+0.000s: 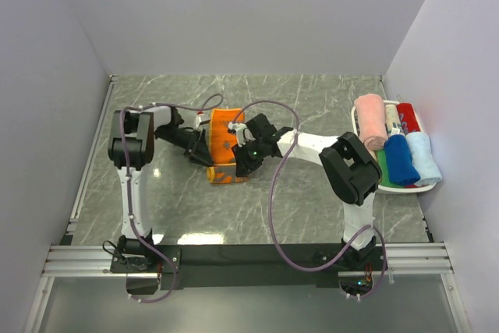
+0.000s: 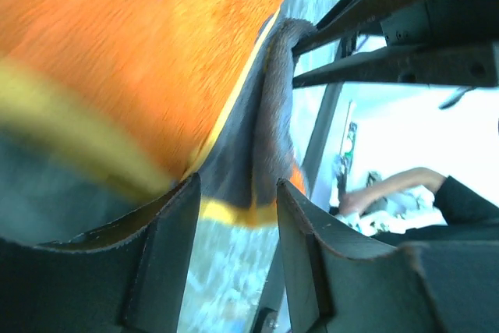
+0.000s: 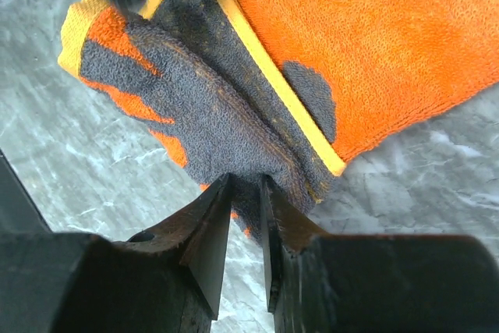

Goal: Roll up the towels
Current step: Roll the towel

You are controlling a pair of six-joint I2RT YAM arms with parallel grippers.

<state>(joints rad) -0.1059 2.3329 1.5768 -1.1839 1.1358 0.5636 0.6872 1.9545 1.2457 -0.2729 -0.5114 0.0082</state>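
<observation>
The grey-and-orange towel (image 1: 222,144) lies partly folded on the marble table between both arms. My right gripper (image 1: 238,151) is at its right side. In the right wrist view the right gripper (image 3: 243,189) is shut on a grey fold at the edge of the towel (image 3: 351,52). My left gripper (image 1: 205,146) is at the towel's left side. In the left wrist view the left gripper (image 2: 238,193) stands open, its fingers apart with the table showing between them. The towel (image 2: 156,60) hangs just past the tips, its yellow hem across the gap.
A white basket (image 1: 426,185) stands at the right wall. It holds rolled towels: pink (image 1: 372,121), blue (image 1: 401,160), pale blue (image 1: 423,156), red (image 1: 406,113) and green (image 1: 387,171). Walls close the table on the left, back and right.
</observation>
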